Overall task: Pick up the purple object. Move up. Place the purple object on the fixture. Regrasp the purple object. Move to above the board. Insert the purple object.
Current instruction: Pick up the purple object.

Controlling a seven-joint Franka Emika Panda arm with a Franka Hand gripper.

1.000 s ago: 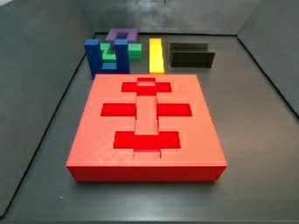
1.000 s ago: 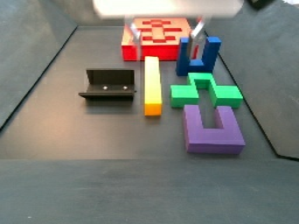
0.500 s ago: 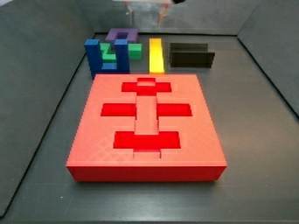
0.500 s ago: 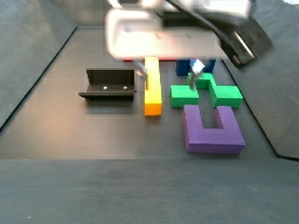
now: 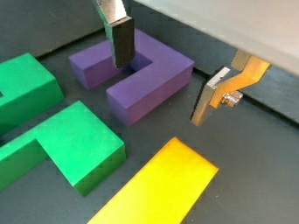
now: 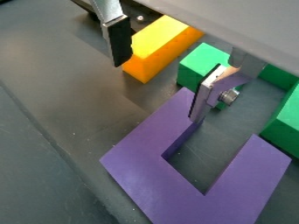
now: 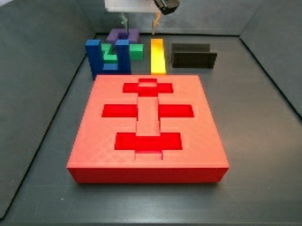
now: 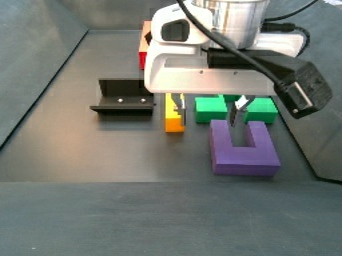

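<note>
Over the purple object [image 8: 245, 148] hangs the gripper [image 8: 238, 118], low above the table [image 8: 80, 140] at the far end from the board [image 7: 147, 128]. Jaws stand open and hold nothing. In a wrist view one finger [image 5: 121, 39] hangs above the square notch of the purple object [image 5: 131, 73], and the other finger [image 5: 219, 92] stands outside one prong; that prong lies below the gap between the two plates. In a wrist view the same line-up shows, with one plate over the notch of the purple object [image 6: 198, 168]. Contact between pads and block cannot be confirmed.

The purple object lies flat on the table, just beside the green block [image 8: 235, 106]. A yellow bar [image 7: 157, 54] lies between the green block and the fixture [image 8: 123, 98]. The blue block [image 7: 94, 58] stands by the board's far edge. The fixture stands apart from the other pieces and carries nothing.
</note>
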